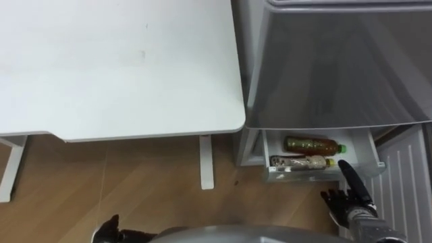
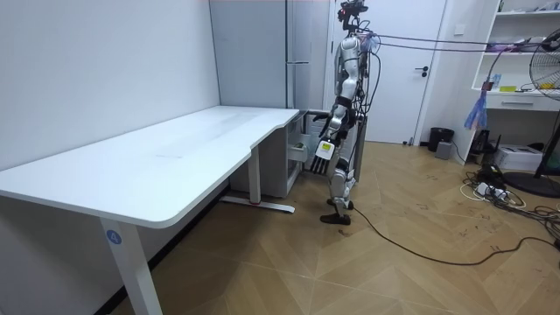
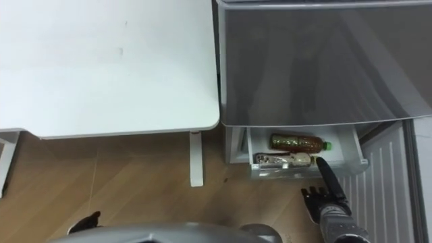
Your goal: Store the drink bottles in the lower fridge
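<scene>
Since the robot stands close against the fridge [image 1: 337,61], that tall grey cabinet is the landmark for everything else. The big white table [image 1: 121,61] butts up to the fridge's left side, and its top is bare. At the foot of the fridge the lower drawer [image 1: 374,162] is pulled out toward the robot, and both drinks already lie in it. A brown bottle [image 1: 310,144] with a green cap rests on its side nearer the fridge body. A pale bottle [image 1: 300,162] with a yellow cap rests just in front of it, against the drawer's front wall. Their long axes run side to side, parallel to the fridge front, with the caps toward the robot's right. The right robot hand [image 1: 347,199] is much the nearer one. It hangs in front of the fridge, just outside the drawer's front edge, with its fingers straight and holding nothing. One fingertip reaches up to that front wall, though contact cannot be confirmed. From this hand the bottles lie ahead and slightly left, inside the drawer. The stowing looks done, and the next move probably depends on pushing straight toward the fridge to slide the drawer shut. The left robot hand [image 1: 104,233] shows low and well to the left of the fridge, over the floor, and it is open.
</scene>
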